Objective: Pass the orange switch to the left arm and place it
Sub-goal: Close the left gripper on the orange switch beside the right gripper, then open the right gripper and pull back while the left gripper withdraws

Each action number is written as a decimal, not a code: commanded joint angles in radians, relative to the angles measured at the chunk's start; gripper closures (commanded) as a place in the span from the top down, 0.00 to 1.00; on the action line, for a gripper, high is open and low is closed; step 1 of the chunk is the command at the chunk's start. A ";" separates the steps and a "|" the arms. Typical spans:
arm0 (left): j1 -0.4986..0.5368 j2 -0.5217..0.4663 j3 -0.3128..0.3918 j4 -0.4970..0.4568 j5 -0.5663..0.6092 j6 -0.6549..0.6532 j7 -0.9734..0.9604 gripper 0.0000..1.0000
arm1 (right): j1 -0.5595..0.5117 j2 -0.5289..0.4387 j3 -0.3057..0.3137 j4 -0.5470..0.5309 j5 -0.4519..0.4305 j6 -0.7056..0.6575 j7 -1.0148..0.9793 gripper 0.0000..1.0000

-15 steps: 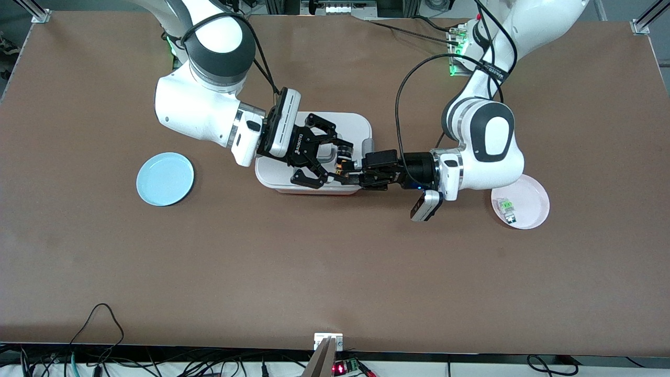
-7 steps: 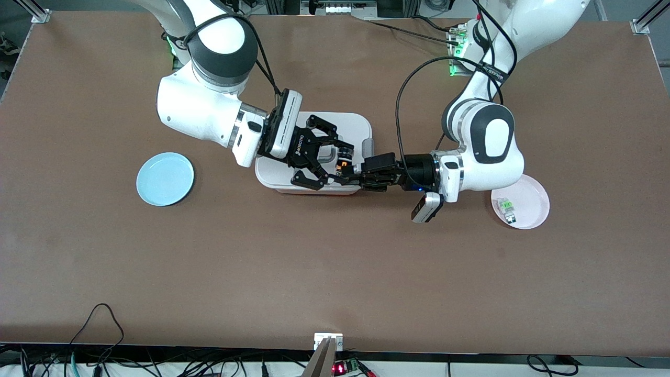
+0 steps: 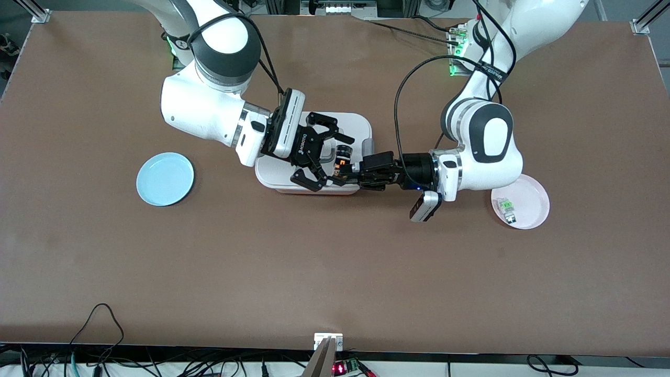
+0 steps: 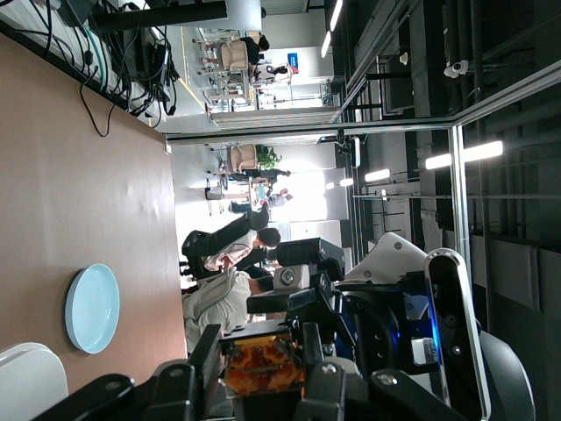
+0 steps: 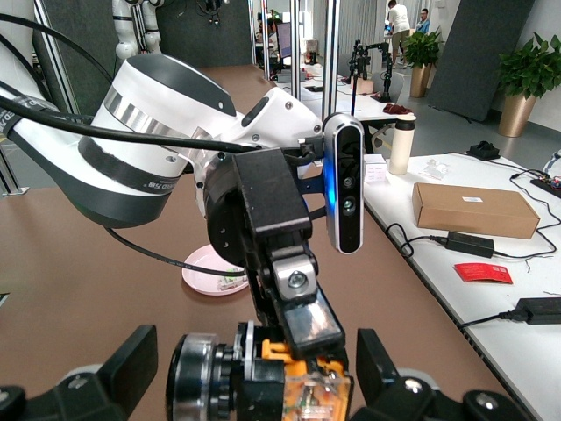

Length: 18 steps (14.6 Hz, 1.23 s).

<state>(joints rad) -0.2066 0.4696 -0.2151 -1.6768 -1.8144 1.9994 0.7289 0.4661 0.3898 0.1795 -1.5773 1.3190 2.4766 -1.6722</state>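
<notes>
Switch (image 3: 340,163): clenched in left pincer (image 3: 347,173), over box (image 3: 361,125). Right pincer (image 3: 328,157): spread wide, fingers either side of switch, not gripping. Advice: keep left closed on switch and draw open right away; keep both clear above lid.

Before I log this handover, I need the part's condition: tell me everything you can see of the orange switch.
The orange switch is a tiny part: a black ribbed cylinder with a translucent orange, plastic-looking block at one end. It is held in the air over the white box, lying roughly level, not touching the lid. The left gripper is shut on its orange end. The right gripper is open, its fingers flanking the switch without gripping it.
</notes>
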 commanded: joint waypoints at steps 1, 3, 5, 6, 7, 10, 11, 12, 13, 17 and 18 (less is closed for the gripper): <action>0.000 -0.008 0.000 0.003 -0.028 -0.001 0.015 0.00 | 0.003 0.006 -0.006 0.030 0.011 0.016 0.011 1.00; 0.010 -0.008 0.003 0.009 -0.008 -0.004 0.007 0.00 | -0.004 -0.006 -0.015 0.030 0.009 0.011 0.008 1.00; 0.027 -0.008 0.010 0.014 0.050 -0.007 0.006 0.00 | -0.032 -0.011 -0.020 0.030 0.000 0.008 0.005 1.00; 0.036 -0.009 0.014 0.022 0.113 -0.008 0.004 0.00 | -0.037 -0.015 -0.023 0.030 -0.018 0.008 0.006 1.00; 0.055 -0.009 0.014 0.040 0.189 -0.008 -0.012 0.00 | -0.046 -0.020 -0.025 0.027 -0.042 0.008 0.008 1.00; 0.090 -0.009 0.014 0.089 0.448 -0.011 -0.063 0.00 | -0.086 -0.022 -0.029 -0.007 -0.064 0.005 0.022 1.00; 0.096 -0.009 0.013 0.095 0.530 -0.011 -0.066 0.00 | -0.096 -0.023 -0.031 -0.027 -0.070 0.002 0.022 1.00; 0.098 -0.009 0.014 0.098 0.599 -0.013 -0.065 0.00 | -0.115 -0.025 -0.040 -0.050 -0.079 -0.007 0.023 1.00; 0.099 -0.009 0.014 0.098 0.671 -0.020 -0.065 0.00 | -0.124 -0.028 -0.052 -0.065 -0.092 -0.016 0.029 1.00; 0.111 -0.011 0.014 0.103 1.036 -0.047 -0.060 0.00 | -0.136 -0.028 -0.162 -0.130 -0.208 -0.019 0.184 1.00; 0.116 -0.011 0.014 0.117 1.129 -0.068 -0.057 0.00 | -0.136 -0.028 -0.190 -0.142 -0.272 -0.019 0.269 1.00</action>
<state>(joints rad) -0.1048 0.4666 -0.1999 -1.5854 -0.8333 1.9774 0.6765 0.3327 0.3832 0.0314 -1.6828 1.1358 2.4710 -1.5313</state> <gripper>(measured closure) 0.595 0.000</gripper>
